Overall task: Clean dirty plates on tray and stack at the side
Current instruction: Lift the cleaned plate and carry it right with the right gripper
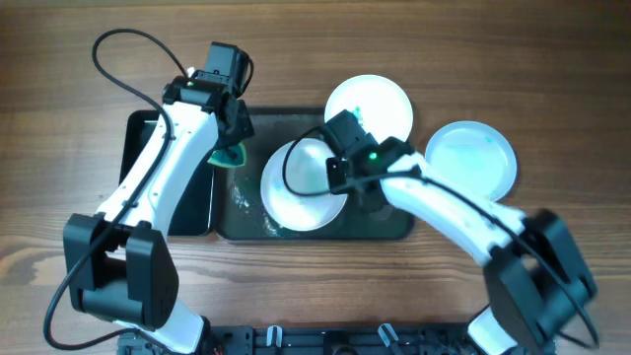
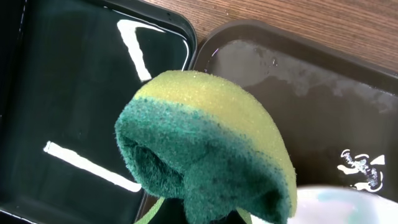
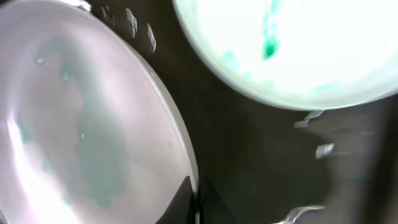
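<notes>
Overhead, the wooden table (image 1: 552, 59) carries the tray (image 1: 232, 225) at its middle, wet and streaked, with a smaller black tray (image 1: 192, 212) just beside it on the left. Of the plates, one (image 1: 296, 192) is held up over the tray's left half. A second (image 1: 380, 99) lies at the far edge and overhangs the rim, with a teal smear plain in its middle. A third (image 1: 473, 158) rests off the tray on the table to the right, with a faint teal wash on it (whether that one counts as cleaned I cannot tell). The green-and-yellow sponge (image 2: 205, 143) hangs over the seam between the two trays, just left of the first plate, folded and pinched in the left gripper (image 1: 227, 143). The right gripper (image 1: 340, 173) is clamped on that plate's right rim, and pale teal traces show on its face. By the look of it, carrying this plate is the step in hand. Next the right arm should move the plate toward the tray's far side, while the sponge stays still.
</notes>
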Controlling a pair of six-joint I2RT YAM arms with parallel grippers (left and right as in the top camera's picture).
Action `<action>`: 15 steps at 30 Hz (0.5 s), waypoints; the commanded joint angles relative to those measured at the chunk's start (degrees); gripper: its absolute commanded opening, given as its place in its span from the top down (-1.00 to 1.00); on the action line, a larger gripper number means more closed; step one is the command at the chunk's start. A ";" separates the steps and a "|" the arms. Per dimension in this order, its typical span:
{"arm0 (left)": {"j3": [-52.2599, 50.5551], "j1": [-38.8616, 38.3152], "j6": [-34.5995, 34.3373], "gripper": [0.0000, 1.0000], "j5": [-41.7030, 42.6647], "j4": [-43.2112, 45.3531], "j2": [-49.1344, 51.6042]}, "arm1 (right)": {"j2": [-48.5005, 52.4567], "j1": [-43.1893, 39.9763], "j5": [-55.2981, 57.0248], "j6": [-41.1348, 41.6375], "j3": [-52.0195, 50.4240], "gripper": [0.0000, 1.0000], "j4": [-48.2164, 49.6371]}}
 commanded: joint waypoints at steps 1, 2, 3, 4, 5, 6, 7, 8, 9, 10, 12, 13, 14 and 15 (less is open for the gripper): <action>0.02 0.31 -0.96 0.92 1.16 -0.02 -1.16 | -6.27 5.07 21.16 -1.07 1.49 0.91 -1.20; 0.02 0.31 -0.96 0.92 1.16 -0.02 -1.16 | -7.52 6.14 24.15 -1.18 1.51 0.91 -1.38; 0.02 0.31 -0.96 0.92 1.16 -0.02 -1.16 | -8.57 7.23 27.19 -1.25 1.49 0.92 -1.51; 0.02 0.31 -0.96 0.92 1.16 -0.02 -1.16 | -9.55 8.31 30.18 -1.27 1.51 0.91 -1.66; 0.02 0.31 -0.96 0.92 1.16 -0.02 -1.16 | -10.43 9.49 33.55 -1.55 1.49 0.91 -1.77; 0.02 0.31 -0.98 0.92 1.22 -0.02 -1.16 | -11.23 10.69 36.65 -2.73 1.49 0.92 -1.73; 0.02 0.31 -0.98 0.92 1.38 0.00 -1.16 | -11.80 11.74 39.47 -3.85 1.49 0.91 -1.62; 0.02 0.31 -0.98 0.92 1.42 0.00 -1.16 | -12.13 12.57 41.72 -4.63 1.49 0.91 -1.53; 0.02 0.31 -0.96 0.92 1.57 0.00 -1.16 | -12.41 13.94 45.57 -6.01 1.51 0.91 -1.44; 0.02 0.31 -0.96 0.92 1.62 0.00 -1.16 | -12.52 15.02 48.72 -7.10 1.51 0.91 -1.40; 0.02 0.31 -0.96 0.92 1.60 0.00 -1.16 | -12.52 17.29 56.13 -9.97 1.51 0.91 -1.38; 0.02 0.31 -0.96 0.92 1.60 0.00 -1.16 | -12.52 18.43 59.78 -11.50 1.49 0.91 -1.29; 0.02 0.31 -0.96 0.92 1.60 0.00 -1.16 | -12.52 19.28 62.45 -12.72 1.49 0.91 -0.98; 0.02 0.31 -0.98 0.92 1.62 0.00 -1.16 | -12.52 20.06 65.07 -14.23 1.49 0.91 -0.33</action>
